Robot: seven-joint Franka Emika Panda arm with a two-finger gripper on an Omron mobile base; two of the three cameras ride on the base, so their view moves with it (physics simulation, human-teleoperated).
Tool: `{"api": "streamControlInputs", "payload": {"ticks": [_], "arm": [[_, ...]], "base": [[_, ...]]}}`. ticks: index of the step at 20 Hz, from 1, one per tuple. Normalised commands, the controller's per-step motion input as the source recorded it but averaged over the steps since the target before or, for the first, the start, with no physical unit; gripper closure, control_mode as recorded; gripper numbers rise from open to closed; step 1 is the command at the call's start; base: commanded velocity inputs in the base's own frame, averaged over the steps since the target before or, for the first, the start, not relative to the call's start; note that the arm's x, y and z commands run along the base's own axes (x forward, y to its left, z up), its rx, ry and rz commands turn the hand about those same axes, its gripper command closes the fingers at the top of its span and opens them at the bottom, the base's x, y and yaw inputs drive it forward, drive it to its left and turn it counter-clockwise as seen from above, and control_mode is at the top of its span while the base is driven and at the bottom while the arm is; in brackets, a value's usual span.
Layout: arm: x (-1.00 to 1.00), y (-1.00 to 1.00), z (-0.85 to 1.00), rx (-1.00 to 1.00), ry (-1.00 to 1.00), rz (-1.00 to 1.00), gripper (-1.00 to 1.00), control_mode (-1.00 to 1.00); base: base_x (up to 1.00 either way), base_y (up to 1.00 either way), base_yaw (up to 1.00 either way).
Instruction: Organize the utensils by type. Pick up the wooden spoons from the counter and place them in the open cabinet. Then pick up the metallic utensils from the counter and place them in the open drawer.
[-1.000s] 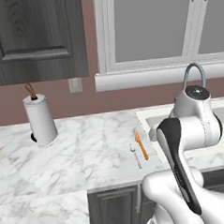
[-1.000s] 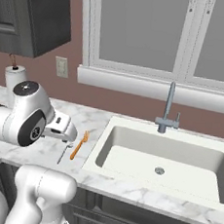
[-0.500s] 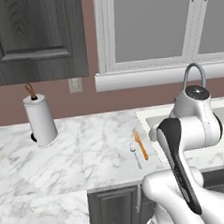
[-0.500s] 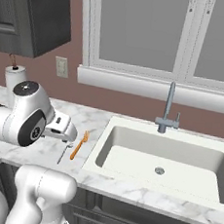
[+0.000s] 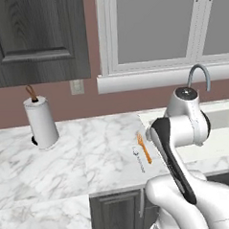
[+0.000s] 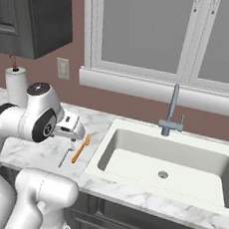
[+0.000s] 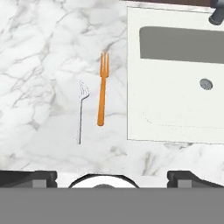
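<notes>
On counter (image 7: 52, 52) beside sink (image 7: 175, 78) I see orange fork (image 7: 102, 89) and silver fork (image 7: 81, 111) lying parallel, apart. My gripper (image 7: 112, 177) hovers above, jaws spread wide, apparently empty.

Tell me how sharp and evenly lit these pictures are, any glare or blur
Hand view: crisp, flat light, the orange fork and silver fork cast no visible shadows. Left base view: the silver fork is small and soft. Right base view: even light, no glare on the sink.

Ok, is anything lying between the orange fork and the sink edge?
No. In the hand view, only bare marble counter separates the orange fork from the sink; the silver fork lies on its far side.
</notes>
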Motion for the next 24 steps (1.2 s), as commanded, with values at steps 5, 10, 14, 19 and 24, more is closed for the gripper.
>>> {"api": "streamControlInputs", "payload": {"ticks": [5,10,14,19,24], "arm": [[0.64,0.06,-0.37,0.00,0.00,-0.01,-1.00,-1.00],[0.50,0.00,-0.49,0.02,0.08,0.00,-1.00,-1.00],[0.23,0.01,-0.57,0.00,0.07,0.00,-1.00,-1.00],[0.25,0.00,-0.38,0.04,0.06,0.00,-1.00,-1.00],[0.21,0.00,-0.20,0.04,0.00,0.00,-1.00,-1.00]], "base": [[0.00,0.00,0.00],[0.00,0.00,0.00],[0.00,0.00,0.00],[0.00,0.00,0.00],[0.00,0.00,0.00]]}}
